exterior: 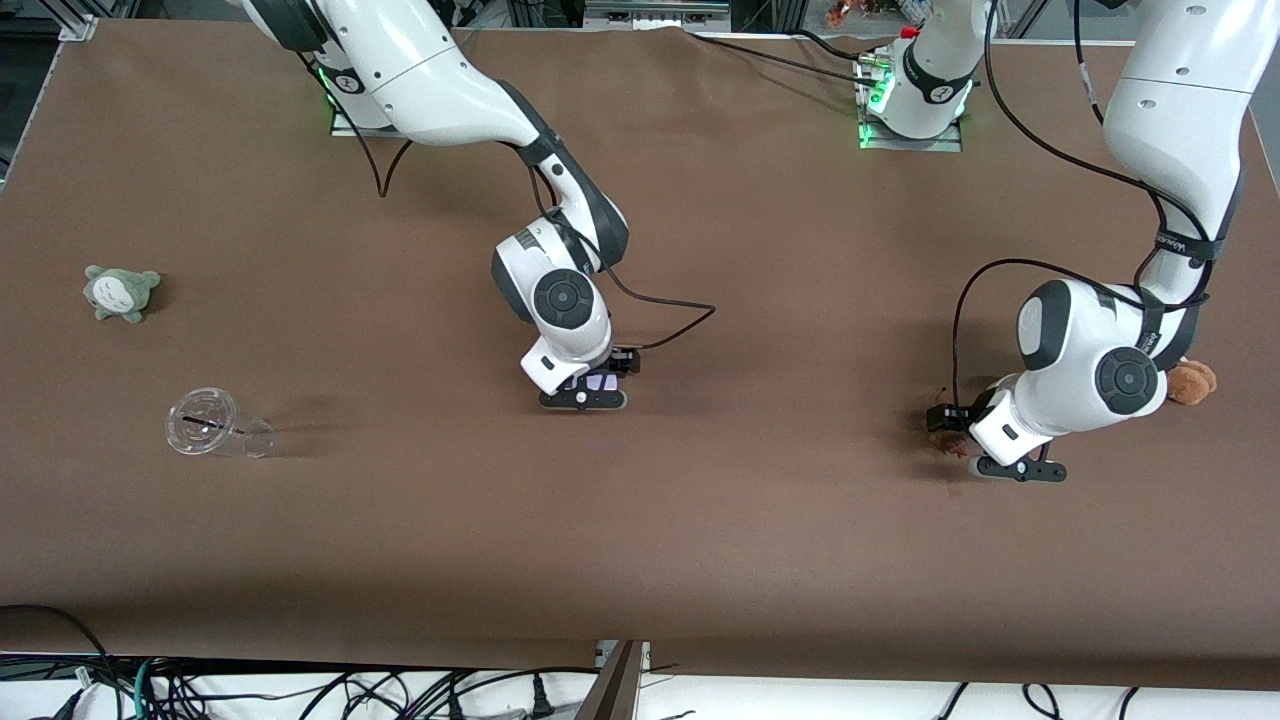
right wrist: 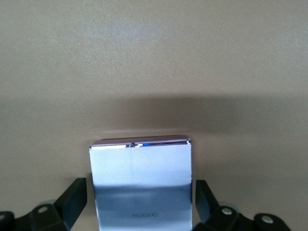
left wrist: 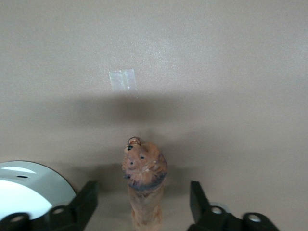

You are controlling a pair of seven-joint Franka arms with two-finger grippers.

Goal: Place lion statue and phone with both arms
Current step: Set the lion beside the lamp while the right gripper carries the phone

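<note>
My right gripper (exterior: 583,396) is low over the middle of the brown table (exterior: 700,560), and the phone (right wrist: 141,185) sits between its fingers (right wrist: 72,202), pale and shiny, with the fingers spread to either side and a sliver of gap showing, so I'm open around it, not clamped. Over at the left arm's end of the table, my left gripper (exterior: 1018,468) is down at the lion statue (left wrist: 143,180); the orange-brown figure lies between my fingers (left wrist: 85,202), well clear of both, so that one is open too. A small clear patch of tape (left wrist: 122,80) shows on the table near the lion. The brown plush toy (exterior: 1192,381) peeks out beside my left wrist. Toward the right arm's end lie a grey-green plush (exterior: 120,291) and, nearer the front camera, a clear plastic cup (exterior: 214,425) standing upright.
</note>
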